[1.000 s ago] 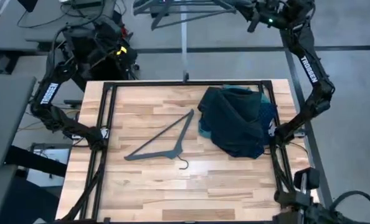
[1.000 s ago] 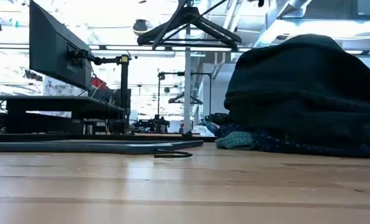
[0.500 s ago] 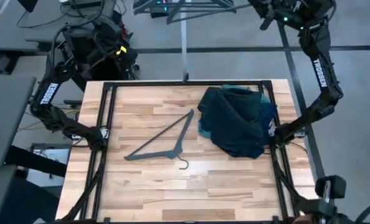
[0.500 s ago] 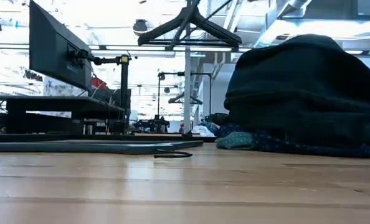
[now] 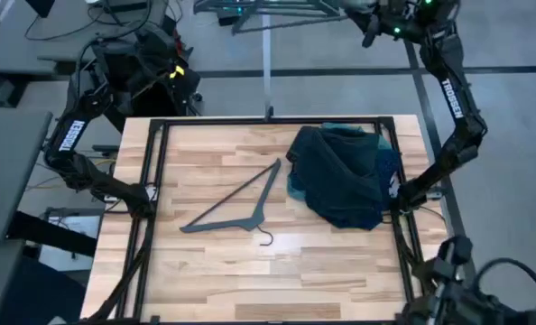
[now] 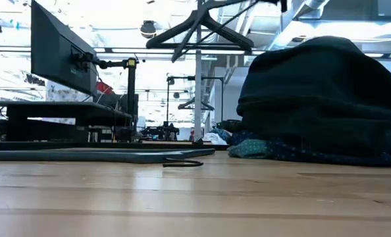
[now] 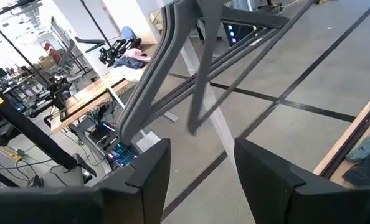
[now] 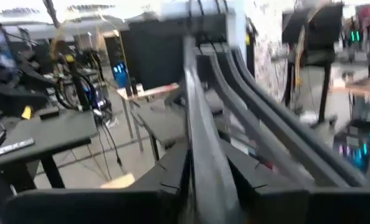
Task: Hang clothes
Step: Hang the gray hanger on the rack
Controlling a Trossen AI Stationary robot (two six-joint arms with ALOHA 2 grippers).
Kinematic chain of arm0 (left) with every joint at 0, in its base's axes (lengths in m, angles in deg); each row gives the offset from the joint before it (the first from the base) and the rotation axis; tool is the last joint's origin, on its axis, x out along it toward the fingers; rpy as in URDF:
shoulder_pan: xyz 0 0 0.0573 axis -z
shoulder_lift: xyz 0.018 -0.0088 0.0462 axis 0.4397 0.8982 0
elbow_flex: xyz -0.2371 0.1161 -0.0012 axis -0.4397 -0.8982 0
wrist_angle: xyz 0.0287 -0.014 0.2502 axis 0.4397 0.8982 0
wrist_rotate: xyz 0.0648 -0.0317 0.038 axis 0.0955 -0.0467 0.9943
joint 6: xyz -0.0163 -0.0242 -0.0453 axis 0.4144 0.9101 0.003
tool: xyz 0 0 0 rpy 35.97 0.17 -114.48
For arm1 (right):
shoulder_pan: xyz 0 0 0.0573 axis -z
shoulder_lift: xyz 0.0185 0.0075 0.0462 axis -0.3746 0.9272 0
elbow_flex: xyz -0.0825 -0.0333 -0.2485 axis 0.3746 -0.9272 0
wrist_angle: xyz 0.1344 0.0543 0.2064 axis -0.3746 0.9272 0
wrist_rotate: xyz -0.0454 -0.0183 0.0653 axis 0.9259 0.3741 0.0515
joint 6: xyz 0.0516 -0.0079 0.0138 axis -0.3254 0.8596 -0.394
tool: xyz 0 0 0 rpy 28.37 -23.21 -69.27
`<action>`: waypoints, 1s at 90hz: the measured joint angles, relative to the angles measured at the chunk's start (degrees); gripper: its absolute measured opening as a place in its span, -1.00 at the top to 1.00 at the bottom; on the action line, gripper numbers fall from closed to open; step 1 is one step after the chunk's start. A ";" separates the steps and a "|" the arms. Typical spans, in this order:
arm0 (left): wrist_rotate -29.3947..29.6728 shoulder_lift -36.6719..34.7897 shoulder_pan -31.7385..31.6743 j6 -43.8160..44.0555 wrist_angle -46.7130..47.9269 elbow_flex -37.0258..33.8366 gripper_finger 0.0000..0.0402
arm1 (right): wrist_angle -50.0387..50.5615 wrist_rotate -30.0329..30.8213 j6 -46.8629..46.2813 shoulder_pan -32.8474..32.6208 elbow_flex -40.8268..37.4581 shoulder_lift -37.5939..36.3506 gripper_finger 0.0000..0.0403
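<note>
The clothes lie in a dark heap on the right half of the table, teal and navy cloth showing under a charcoal garment. A black hanger lies flat on the wood to their left. My right gripper is raised beyond the table's far edge, shut on another hanger close to the rack pole. My left gripper is open and holds nothing, raised off the table's far left corner; it faces hangers farther off. My right gripper pinches a grey bar of the hanger between its two fingers, at the hanger's end nearest the table's right. The bar runs forward out from between the fingers. The hanger is held high in the air, clear of the table.
A black frame runs around the tabletop. The rack pole rises behind the far edge. Bare wood lies at the near side. Desks and monitors stand in the room behind.
My right gripper has swung a little toward the right and then back toward the left beyond the far edge, still shut on the hanger. The hanger has moved with it and tipped near the rack pole. The clothes and the hanger on the table have not moved.
</note>
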 joint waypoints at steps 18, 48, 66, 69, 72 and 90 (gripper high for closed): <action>0.00 0.00 0.00 4.07 6.78 0.00 0.20 | 8.71 -0.05 4.01 2.23 0.00 -1.30 0.16; -13.44 -0.07 4.04 21.95 22.91 -14.88 0.24 | 29.49 -0.24 14.66 0.72 0.00 -6.43 -0.04; -14.63 0.02 10.97 31.57 19.23 -36.68 0.24 | 29.42 -0.60 15.78 -3.87 0.06 -9.24 -0.03; -14.96 0.02 12.27 33.64 17.43 -40.36 0.24 | 29.67 -0.62 16.18 -4.43 0.07 -9.47 -0.03; -15.26 0.02 13.73 36.13 15.23 -43.82 0.24 | 30.10 -0.61 16.42 -4.95 0.07 -9.57 -0.03; -17.90 0.75 22.82 47.93 2.19 -58.56 0.24 | 34.33 -0.57 16.72 -7.08 -0.06 -9.58 -0.03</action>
